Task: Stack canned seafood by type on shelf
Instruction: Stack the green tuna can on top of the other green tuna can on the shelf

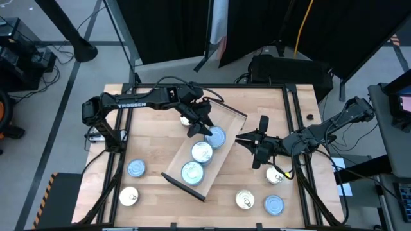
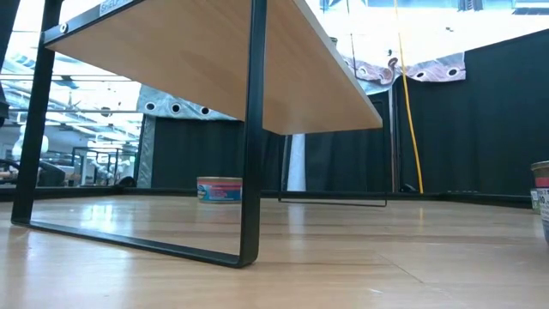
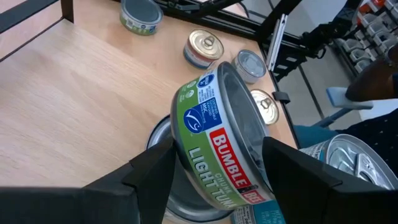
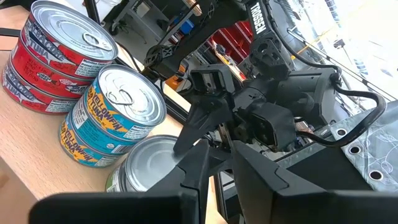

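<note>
The left pincer (image 1: 204, 123) is hovering over the upper end of the shelf (image 1: 228, 138) at the desk's (image 1: 154, 138) centre, its fingers (image 3: 292, 171) spread wide and gripping a tilted green-labelled tin (image 3: 224, 140) by its sides. Three stacks of tins (image 1: 201, 153) are standing in a row on the board. The right pincer (image 1: 259, 142) is waiting at three o'clock of the shelf, its fingers nearly closed and holding nothing. Loose tins (image 1: 275, 205) are sitting toward five o'clock and seven o'clock on the desk.
</note>
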Available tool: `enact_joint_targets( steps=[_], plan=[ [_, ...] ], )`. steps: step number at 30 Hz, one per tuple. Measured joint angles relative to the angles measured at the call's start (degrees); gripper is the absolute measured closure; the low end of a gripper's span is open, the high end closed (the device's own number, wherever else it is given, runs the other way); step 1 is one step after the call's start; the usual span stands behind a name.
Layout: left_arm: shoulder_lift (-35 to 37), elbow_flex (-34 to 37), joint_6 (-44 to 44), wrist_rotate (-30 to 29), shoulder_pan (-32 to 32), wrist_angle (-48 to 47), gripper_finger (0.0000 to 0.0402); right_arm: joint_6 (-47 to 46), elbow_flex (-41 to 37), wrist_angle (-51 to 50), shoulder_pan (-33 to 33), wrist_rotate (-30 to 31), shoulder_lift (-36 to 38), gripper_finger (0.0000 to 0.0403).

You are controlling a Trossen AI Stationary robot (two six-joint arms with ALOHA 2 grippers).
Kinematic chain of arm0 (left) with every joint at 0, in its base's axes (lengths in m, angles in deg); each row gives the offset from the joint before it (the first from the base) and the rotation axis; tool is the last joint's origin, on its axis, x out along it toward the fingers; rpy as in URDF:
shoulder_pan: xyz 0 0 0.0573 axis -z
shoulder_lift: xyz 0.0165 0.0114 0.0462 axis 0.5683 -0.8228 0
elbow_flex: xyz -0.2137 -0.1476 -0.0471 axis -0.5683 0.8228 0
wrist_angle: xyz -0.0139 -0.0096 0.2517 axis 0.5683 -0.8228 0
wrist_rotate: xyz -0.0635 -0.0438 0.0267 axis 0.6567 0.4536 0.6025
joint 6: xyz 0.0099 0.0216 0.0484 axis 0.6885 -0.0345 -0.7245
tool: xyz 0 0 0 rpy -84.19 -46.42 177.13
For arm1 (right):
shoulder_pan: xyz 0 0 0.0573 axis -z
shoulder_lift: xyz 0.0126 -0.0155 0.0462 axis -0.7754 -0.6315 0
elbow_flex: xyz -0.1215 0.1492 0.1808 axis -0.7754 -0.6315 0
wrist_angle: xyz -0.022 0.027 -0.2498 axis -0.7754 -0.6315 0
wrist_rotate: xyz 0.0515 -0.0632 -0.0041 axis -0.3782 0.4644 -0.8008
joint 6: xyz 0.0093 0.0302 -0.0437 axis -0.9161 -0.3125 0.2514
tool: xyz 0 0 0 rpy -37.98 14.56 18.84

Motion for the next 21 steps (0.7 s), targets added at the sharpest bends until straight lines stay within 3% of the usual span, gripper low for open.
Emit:
enact_joint_targets(
  steps=[8,21],
  plan=[
    [1.0,-0.1,-0.2,-0.4,0.0,-2.8,0.0162,-0.6,0.0,-0.2,0.0,0.0,0.0,0.0342],
    [1.8,0.0,-6.8,-7.1,0.2,-6.5,0.0161,-1.3,0.0,-0.5,0.0,0.0,0.0,0.0342]
  ],
)
